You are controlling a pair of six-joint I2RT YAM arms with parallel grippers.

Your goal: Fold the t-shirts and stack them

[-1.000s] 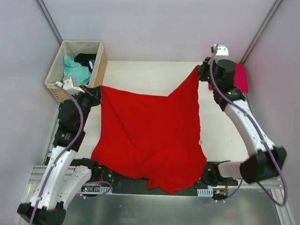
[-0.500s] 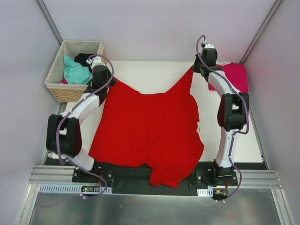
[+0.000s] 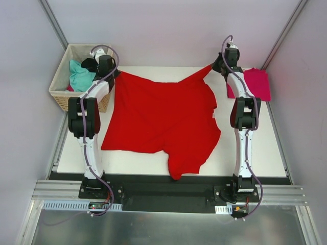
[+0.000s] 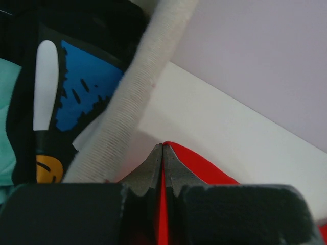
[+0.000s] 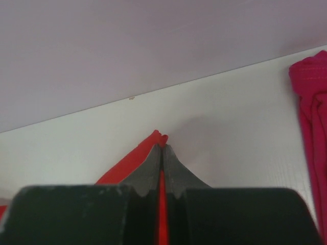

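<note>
The large red t-shirt [image 3: 161, 115] is stretched out over the white table, its near part hanging toward the front edge. My left gripper [image 3: 114, 74] is shut on its far left corner beside the basket; the cloth shows pinched between the jaws in the left wrist view [image 4: 196, 163]. My right gripper [image 3: 215, 66] is shut on the far right corner, with red cloth [image 5: 127, 163] between the jaws. The magenta-pink t-shirt [image 3: 253, 84] lies folded at the far right and also shows in the right wrist view [image 5: 311, 102].
A woven wicker basket [image 3: 60, 94] with teal and dark clothes stands at the far left corner, its rim [image 4: 127, 102] close to my left gripper. The back wall is just beyond both grippers. White table [image 3: 255, 148] shows right of the shirt.
Both arms have reached out toward the back wall, pulling the red shirt's far corners away and spreading it. The shirt's near edge has slid up off the front rail.
</note>
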